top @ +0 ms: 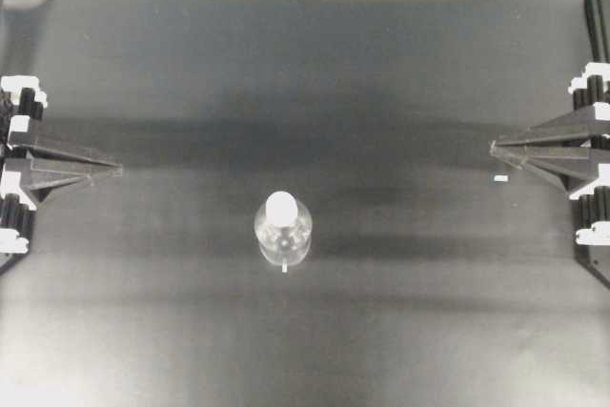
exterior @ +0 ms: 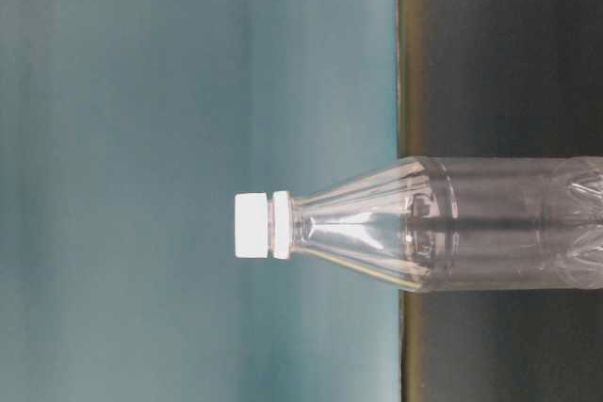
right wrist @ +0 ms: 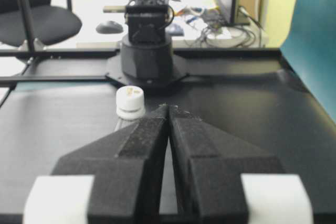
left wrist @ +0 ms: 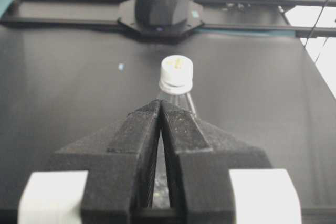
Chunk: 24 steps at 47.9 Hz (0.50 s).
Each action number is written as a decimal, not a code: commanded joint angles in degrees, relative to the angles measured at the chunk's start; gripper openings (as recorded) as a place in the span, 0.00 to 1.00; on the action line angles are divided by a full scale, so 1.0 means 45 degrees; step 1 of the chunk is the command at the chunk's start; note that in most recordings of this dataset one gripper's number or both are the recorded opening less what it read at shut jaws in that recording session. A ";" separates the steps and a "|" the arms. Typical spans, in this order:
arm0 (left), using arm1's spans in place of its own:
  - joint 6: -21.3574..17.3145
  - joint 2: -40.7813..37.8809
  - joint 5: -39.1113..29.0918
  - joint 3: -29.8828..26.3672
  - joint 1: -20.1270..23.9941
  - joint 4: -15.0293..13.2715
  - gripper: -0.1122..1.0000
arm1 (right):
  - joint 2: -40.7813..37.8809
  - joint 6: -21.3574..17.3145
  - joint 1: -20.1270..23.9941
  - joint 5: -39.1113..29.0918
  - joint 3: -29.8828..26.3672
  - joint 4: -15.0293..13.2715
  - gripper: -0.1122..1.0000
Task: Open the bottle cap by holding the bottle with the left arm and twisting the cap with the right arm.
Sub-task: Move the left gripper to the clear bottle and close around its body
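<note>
Your left gripper (top: 118, 169), the black wedge-shaped pair of fingers with white blocks at the base, sits at the left edge of the overhead view with its jaws pressed together and nothing between them. From its own wrist camera you see the two black fingers (left wrist: 139, 145) meeting in a thin seam, tips pointing straight at the bottle ahead. Your right gripper (top: 494, 148) mirrors it on the far right, jaws likewise closed on nothing; in the right wrist view its fingers (right wrist: 194, 150) meet at the tip, with the cap showing just left of them and farther off.

Look between the two grippers: the small clear plastic bottle (top: 283, 228) stands upright on the black matte table (top: 305, 64), a little nearer the bottom edge of the overhead view, and well apart from both grippers. Its small round white cap (top: 281, 205) is on the neck. The table-level view, which comes turned on its side, shows you the cap (exterior: 252, 225) seated above a white collar ring, with the clear ribbed shoulder (exterior: 377, 225) widening below it.

A tiny white tape mark (top: 500, 178) lies near your right gripper, another (top: 284, 268) just beside the bottle's base. Beyond the bottle, each wrist view shows the opposite arm's black base (left wrist: 161, 3) at the table's far edge.
</note>
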<state>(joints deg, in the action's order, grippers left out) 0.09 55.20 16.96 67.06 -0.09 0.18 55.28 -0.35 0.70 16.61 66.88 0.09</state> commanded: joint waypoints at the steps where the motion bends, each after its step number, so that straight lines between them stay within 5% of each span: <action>1: -0.0078 -0.0449 0.0098 -0.0996 0.0176 0.0527 0.23 | -0.0039 -0.0039 -0.0039 0.0098 -0.0156 0.0059 0.13; 17: -0.0156 -0.2559 0.0469 -0.2871 0.0234 0.0527 0.19 | -0.0195 -0.0156 -0.0039 -0.0625 -0.0664 0.0156 0.10; 24: -0.0176 -0.3770 0.1250 -0.3379 0.0215 0.0527 0.36 | -0.0332 -0.0195 -0.0039 -0.1016 -0.0898 0.0215 0.10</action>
<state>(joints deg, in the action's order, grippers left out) -0.62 40.52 20.48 54.40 0.88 2.37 54.49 -0.62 0.70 12.30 64.51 0.79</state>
